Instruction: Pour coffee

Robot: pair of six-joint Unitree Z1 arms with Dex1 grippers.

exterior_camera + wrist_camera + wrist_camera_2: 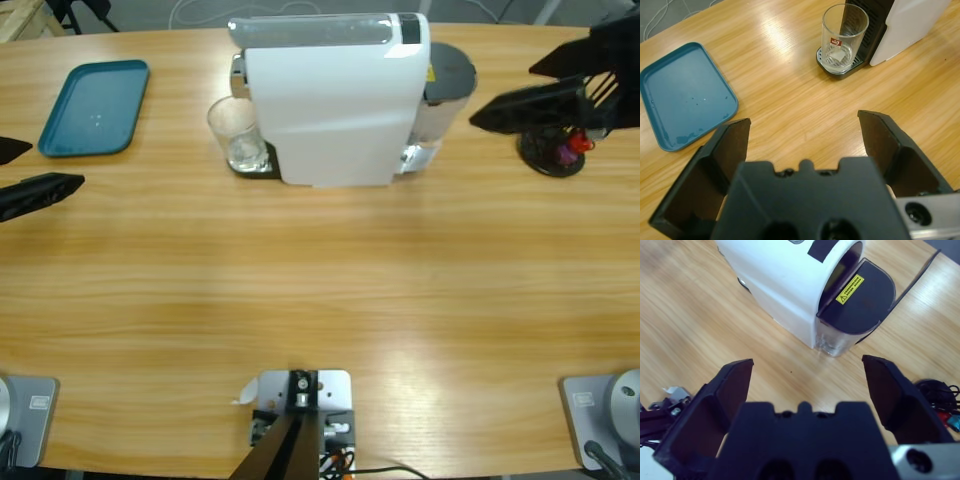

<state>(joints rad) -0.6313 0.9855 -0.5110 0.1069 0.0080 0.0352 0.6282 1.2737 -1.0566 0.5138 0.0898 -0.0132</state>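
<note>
A white coffee machine (335, 100) stands at the table's far middle, with a grey-lidded water tank (445, 85) at its right end. An empty clear glass (235, 133) sits on the machine's black drip tray (250, 165), under the spout side. My left gripper (55, 165) is open at the table's left edge, well short of the glass (844, 35). My right gripper (500, 95) is open near the tank (857, 302), above the table and touching nothing. The machine (785, 275) fills the top of the right wrist view.
A teal tray (95, 107) lies at the far left, also in the left wrist view as the tray (682, 95). A black stand (555, 152) with red and purple pieces sits under the right arm. Bare wood stretches across the table's front half.
</note>
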